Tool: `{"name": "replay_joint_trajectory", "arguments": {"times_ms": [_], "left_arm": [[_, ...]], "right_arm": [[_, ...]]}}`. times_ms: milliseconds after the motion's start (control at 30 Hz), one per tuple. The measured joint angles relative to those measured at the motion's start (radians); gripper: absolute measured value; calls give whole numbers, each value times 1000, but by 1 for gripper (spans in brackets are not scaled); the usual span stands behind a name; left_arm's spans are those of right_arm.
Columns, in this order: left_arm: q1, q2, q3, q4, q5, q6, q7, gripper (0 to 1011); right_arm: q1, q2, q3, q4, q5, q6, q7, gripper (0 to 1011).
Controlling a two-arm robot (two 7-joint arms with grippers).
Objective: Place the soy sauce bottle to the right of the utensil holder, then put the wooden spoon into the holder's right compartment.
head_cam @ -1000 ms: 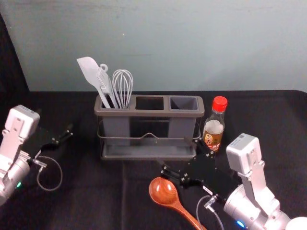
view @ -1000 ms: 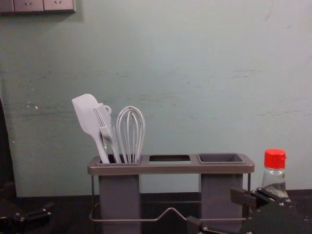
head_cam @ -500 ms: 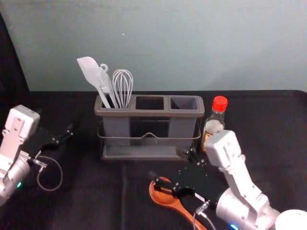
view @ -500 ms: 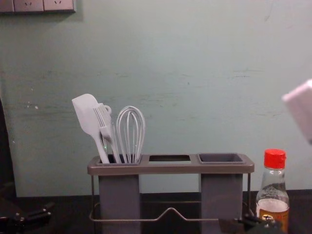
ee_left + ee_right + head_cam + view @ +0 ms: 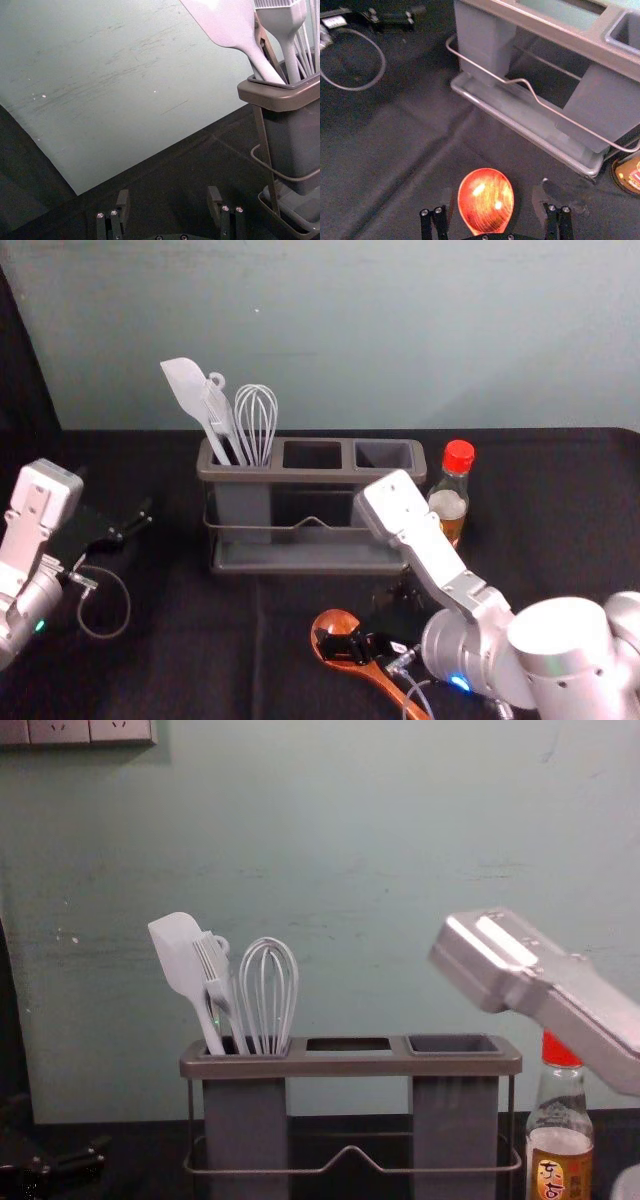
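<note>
The right claw is spread wide over the wooden spoon, holding nothing, with the spoon's bowl between its fingers; whether either finger touches the wood I cannot tell. The bowl sits nearer one finger than the other, so an uncorrected close might shove the spoon sideways across the bench before the second finger meets it. The bowl is round and looks slick, so a pinch too high could ride over its edge, and a weak one could let the handle sag or swivel on lifting. That handle trails back toward the robot and would probably have to swing downward for the right compartment; too low a carry could catch it on the wire rail or the rim of the utensil holder. The soy sauce bottle stands upright just right of the holder, seemingly placed as asked, but the arm's pale casing reaches close in front of it in the head view, and a careless outward turn might topple it. Well off to the left, the left claw is parked, wide and unladen.
</note>
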Motion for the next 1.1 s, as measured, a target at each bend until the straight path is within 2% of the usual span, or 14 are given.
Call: {"name": "replay_joint_trajectory", "arguments": {"times_ms": [67,300,600,1100], "left_arm": [[0,0,0,0,0,0,0,1011],[0,0,0,0,0,0,0,1011],[0,0,0,0,0,0,0,1012],[0,0,0,0,0,0,0,1011]], "right_arm": [[30,-11,-15,18,-15,47,-1,1004],[91,-48,-40,88,-34,109,13,1004],[108,-77,-42,143,-40,113,43,1004],[114,-80,-52,160,-80,122,65,1004]]}}
